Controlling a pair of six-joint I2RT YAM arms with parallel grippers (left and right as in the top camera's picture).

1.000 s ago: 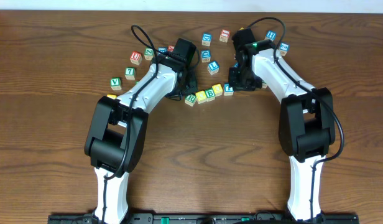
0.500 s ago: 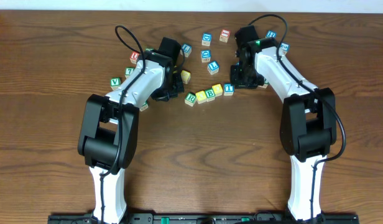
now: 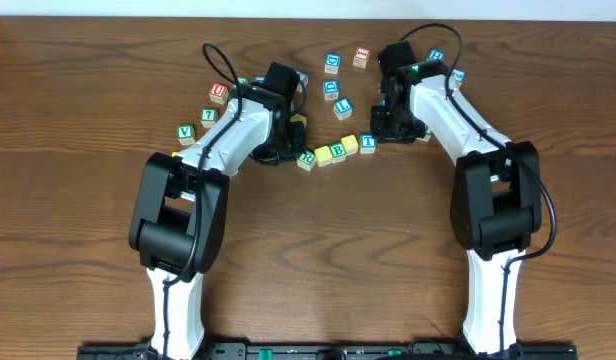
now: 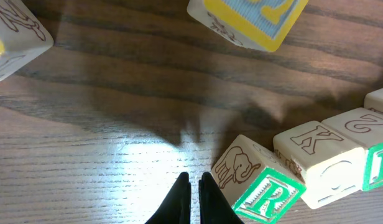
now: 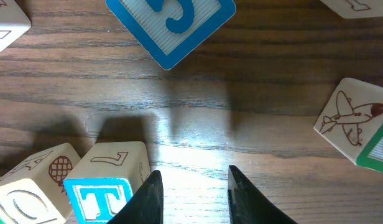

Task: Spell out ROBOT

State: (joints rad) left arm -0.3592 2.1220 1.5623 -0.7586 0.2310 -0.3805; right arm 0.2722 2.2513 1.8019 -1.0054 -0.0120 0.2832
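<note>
A row of five cubes lies mid-table: green R (image 3: 306,158), plain yellow (image 3: 323,154), green B (image 3: 337,151), plain yellow (image 3: 350,144), blue T (image 3: 367,142). My left gripper (image 3: 290,153) is shut and holds nothing. In the left wrist view its tips (image 4: 193,198) sit just left of the R cube (image 4: 269,196). My right gripper (image 3: 386,135) is open and empty. In the right wrist view it (image 5: 194,199) stands just right of the T cube (image 5: 98,196), whose side is close to the left finger (image 5: 151,199).
Loose cubes ring the row: a yellow one (image 3: 298,122) behind the left gripper, blue ones (image 3: 332,89) at the back, red U (image 3: 218,91) and green ones (image 3: 186,132) at left. A blue-faced cube (image 5: 170,22) and an airplane-sided cube (image 5: 356,127) lie beyond the right gripper.
My left arm swung left and then came back right to the R end of the row. The right gripper's jaws opened a little beside the T. The row has not shifted.
</note>
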